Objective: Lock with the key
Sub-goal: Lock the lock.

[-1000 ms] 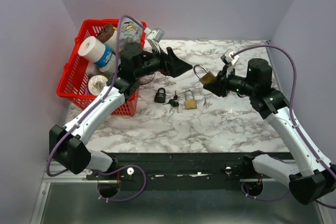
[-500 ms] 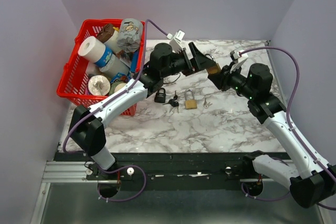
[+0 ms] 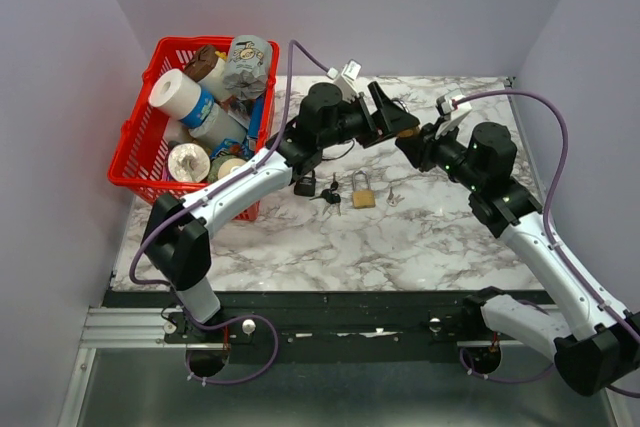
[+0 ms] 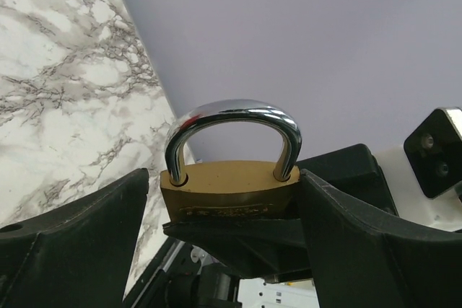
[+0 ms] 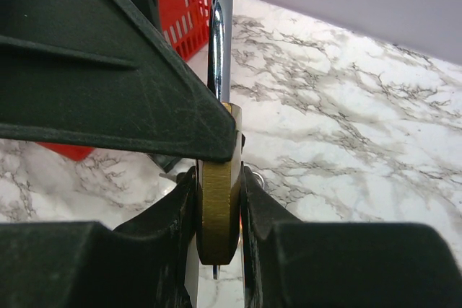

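Observation:
A brass padlock (image 4: 229, 189) with a chrome shackle (image 4: 231, 110) hangs above the marble table (image 3: 440, 237). My right gripper (image 5: 219, 174) is shut on its flat faces, seen edge-on as the padlock (image 5: 218, 207). My left gripper (image 4: 224, 178) is open and straddles the body's narrow ends. Its right finger (image 4: 361, 236) touches the brass and its left finger (image 4: 72, 243) stands a sliver off. From above the two grippers meet at the padlock (image 3: 408, 131). Dark-headed keys (image 3: 330, 195) and a silver key (image 3: 392, 197) lie on the table.
A black padlock (image 3: 305, 185) and a second brass padlock (image 3: 362, 192) lie beside the keys. A red basket (image 3: 140, 162) filled with rolls and packets stands at the back left, next to the left arm's forearm. Purple walls close the table's back and sides.
The left arm swung right from beside the basket to the padlock held by the right gripper. Its jaws now straddle the body and have narrowed slightly. The right gripper shifted a little.

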Action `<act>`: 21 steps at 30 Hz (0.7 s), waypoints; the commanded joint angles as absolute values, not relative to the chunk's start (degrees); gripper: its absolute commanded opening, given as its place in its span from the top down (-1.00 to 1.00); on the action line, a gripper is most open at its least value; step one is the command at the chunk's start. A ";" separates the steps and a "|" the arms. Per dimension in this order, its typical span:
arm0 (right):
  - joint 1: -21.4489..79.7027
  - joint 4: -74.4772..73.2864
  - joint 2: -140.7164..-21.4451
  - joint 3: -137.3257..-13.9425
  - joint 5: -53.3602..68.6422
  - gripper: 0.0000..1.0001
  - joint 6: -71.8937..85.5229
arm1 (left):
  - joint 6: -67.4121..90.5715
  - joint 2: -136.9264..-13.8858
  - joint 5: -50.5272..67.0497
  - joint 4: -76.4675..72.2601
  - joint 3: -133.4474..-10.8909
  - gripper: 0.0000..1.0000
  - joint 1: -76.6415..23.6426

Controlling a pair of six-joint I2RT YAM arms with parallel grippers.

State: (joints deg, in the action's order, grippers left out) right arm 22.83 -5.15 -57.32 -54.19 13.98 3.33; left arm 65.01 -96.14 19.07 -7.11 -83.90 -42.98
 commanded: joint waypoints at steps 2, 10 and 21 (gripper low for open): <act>24.08 1.41 -57.13 -55.46 10.20 0.99 1.32 | 66.36 -97.56 18.28 -6.86 -86.04 -0.73 -43.77; 25.05 0.53 -57.83 -55.90 8.26 0.99 0.62 | 66.36 -97.73 18.37 -7.82 -85.87 -0.05 -44.12; 25.14 -7.20 -54.67 -54.93 14.50 -0.12 1.32 | 64.42 -96.68 19.25 -13.71 -87.01 1.00 -42.19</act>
State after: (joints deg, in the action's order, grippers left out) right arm 24.67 -6.48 -57.84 -54.24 11.31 1.80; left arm 64.42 -97.60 18.85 -7.60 -84.51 -43.46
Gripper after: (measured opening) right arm 0.497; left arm 0.746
